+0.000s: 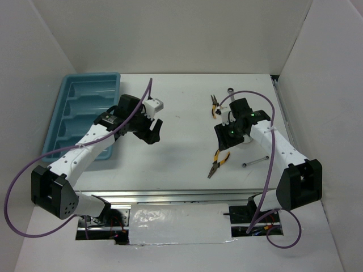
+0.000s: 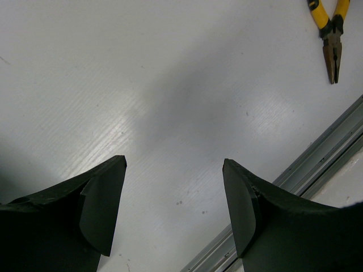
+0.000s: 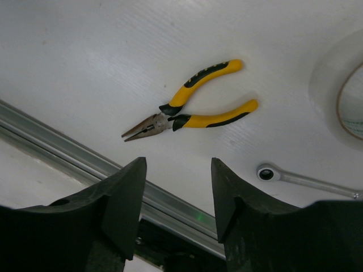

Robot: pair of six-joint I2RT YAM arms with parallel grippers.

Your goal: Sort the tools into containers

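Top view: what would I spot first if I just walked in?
The big blue tray at the far left pops out against the white table. Next come the bright yellow pliers, lying on the table close by the right end effector, whose fingers stand apart with nothing between them.

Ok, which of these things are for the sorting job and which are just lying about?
For the job: blue tray, near pliers, far pliers, near wrench, far wrench, tape ring.
Just lying about: purple cables, metal rail along the table edge.
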